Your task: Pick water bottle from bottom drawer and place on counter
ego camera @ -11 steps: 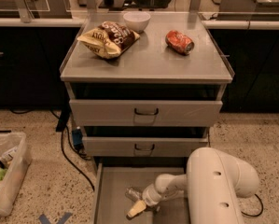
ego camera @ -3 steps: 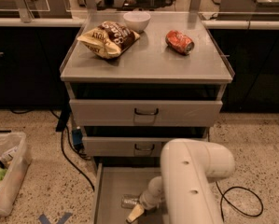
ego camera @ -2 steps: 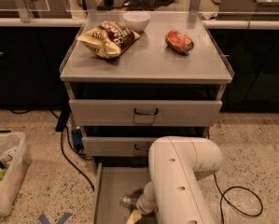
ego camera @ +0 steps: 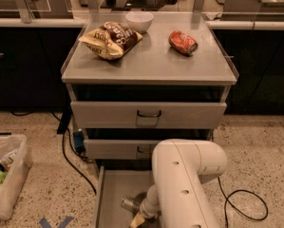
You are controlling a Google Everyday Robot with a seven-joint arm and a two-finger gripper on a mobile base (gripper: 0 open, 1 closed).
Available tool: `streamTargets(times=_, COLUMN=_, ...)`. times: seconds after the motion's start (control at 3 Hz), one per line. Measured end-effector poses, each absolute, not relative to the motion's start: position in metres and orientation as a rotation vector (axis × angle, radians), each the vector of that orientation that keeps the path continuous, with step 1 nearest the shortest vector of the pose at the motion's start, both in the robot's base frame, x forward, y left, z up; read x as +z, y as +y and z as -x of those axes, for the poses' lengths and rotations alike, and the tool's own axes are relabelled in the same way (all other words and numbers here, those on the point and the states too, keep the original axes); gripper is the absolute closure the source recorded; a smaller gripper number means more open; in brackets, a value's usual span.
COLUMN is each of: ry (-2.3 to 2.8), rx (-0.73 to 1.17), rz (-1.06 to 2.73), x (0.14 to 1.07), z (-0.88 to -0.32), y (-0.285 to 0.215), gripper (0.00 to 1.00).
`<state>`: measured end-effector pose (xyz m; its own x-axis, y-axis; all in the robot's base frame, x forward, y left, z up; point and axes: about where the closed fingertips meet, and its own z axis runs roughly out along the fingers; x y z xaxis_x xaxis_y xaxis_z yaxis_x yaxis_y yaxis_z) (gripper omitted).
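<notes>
The bottom drawer (ego camera: 114, 190) is pulled open at the foot of the cabinet. The water bottle (ego camera: 129, 204) lies on its grey floor, small and clear, near the middle. My gripper (ego camera: 136, 219) is low inside the drawer, right beside the bottle's near end, at the bottom edge of the view. The white arm (ego camera: 184, 179) bends over the drawer and hides its right half. The counter (ego camera: 153, 61) is the steel top of the cabinet, well above the gripper.
On the counter lie a chip bag (ego camera: 111, 40), a white bowl (ego camera: 139, 21) and a crushed red soda can (ego camera: 183, 42). Two shut drawers with black handles (ego camera: 148, 114) sit above the open one. A bin of trash (ego camera: 4, 175) stands left; a black cable (ego camera: 246, 208) lies right.
The white arm has swung left over the open drawer and now covers more of it. The gripper has moved slightly left and lower, staying next to the bottle.
</notes>
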<state>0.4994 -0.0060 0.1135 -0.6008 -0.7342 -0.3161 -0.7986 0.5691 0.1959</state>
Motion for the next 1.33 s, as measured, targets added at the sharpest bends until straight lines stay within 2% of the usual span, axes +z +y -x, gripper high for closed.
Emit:
streamTargets(times=1.0, ry=2.602, rx=0.476, rz=1.287, x=0.1135, z=-0.4994, y=-0.006, gripper=0.89)
streamTargets(times=1.33, ry=2.597, rx=0.525, rz=1.289, x=0.1153, z=-0.4996, y=-0.0069, gripper=1.0)
